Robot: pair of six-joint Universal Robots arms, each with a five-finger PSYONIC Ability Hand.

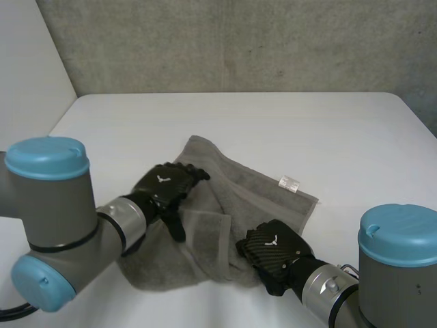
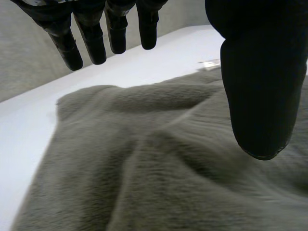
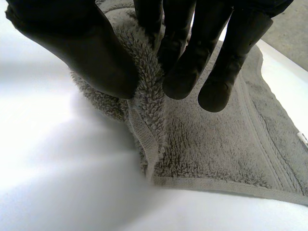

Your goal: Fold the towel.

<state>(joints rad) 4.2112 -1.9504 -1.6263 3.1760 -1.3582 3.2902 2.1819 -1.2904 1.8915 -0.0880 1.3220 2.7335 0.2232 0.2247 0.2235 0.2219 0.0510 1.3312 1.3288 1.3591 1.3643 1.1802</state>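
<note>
In the head view the grey towel [image 1: 225, 225] lies rumpled in the lower centre of the frame, on the white tabletop [image 1: 307, 130]. One flap is folded over its middle, and a small white tag [image 1: 289, 183] sits at its right edge. The left hand [image 1: 167, 188] rests over the towel's upper left part. The right hand [image 1: 273, 253] sits at the towel's lower right edge, back upward, so its grasp cannot be read from here.

The right wrist view shows that grasp. The right hand [image 3: 82, 48] has its thumb and fingers closed on a raised ridge of towel [image 3: 216, 144] just inside the hemmed edge, pinching the pile between them. The hem runs flat on the tabletop beyond the fingertips.

In the left wrist view the left hand [image 2: 260, 86] is wide. Its fingers are straight and well apart from the thumb, with the towel [image 2: 144, 168] lying in soft folds under the palm and nothing gripped. The tag [image 2: 211, 63] shows beside the thumb.

Bare tabletop stretches across the upper half of the head view up to the grey wall [image 1: 239, 41], and at right to the table's edge.
</note>
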